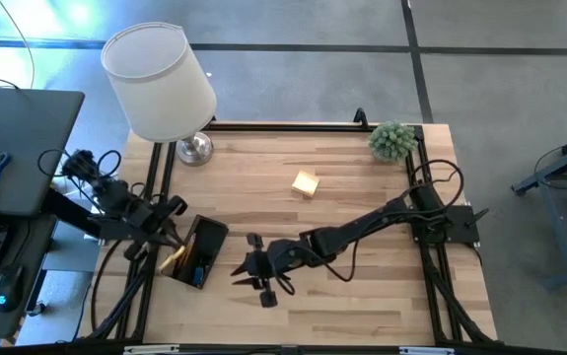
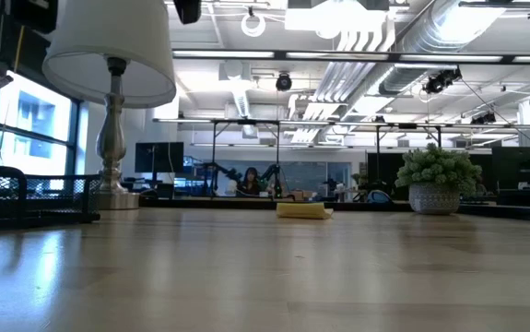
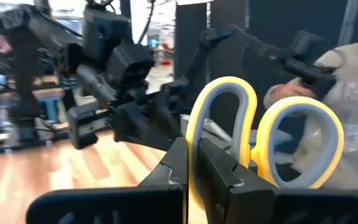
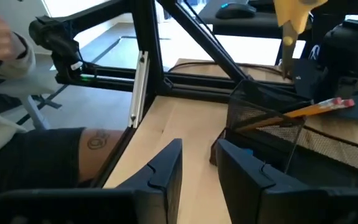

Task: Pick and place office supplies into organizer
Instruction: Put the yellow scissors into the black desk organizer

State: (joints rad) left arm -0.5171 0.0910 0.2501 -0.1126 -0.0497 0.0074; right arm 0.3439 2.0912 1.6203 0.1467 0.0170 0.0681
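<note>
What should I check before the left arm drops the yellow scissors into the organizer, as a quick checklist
1. Left hand gripping the yellow scissors: ok, shut on one handle loop.
2. Scissors over the organizer: ok, above its left end in the high view.
3. Right hand holding nothing: ok, fingers apart and empty.
4. Right hand clear of the organizer: cannot tell, it sits close beside the mesh wall.
5. Free compartment below the scissors: cannot tell; pencils already stand inside.

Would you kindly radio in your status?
Left gripper shut on yellow-handled scissors, over black mesh organizer. Right gripper open, empty, beside it.
</note>
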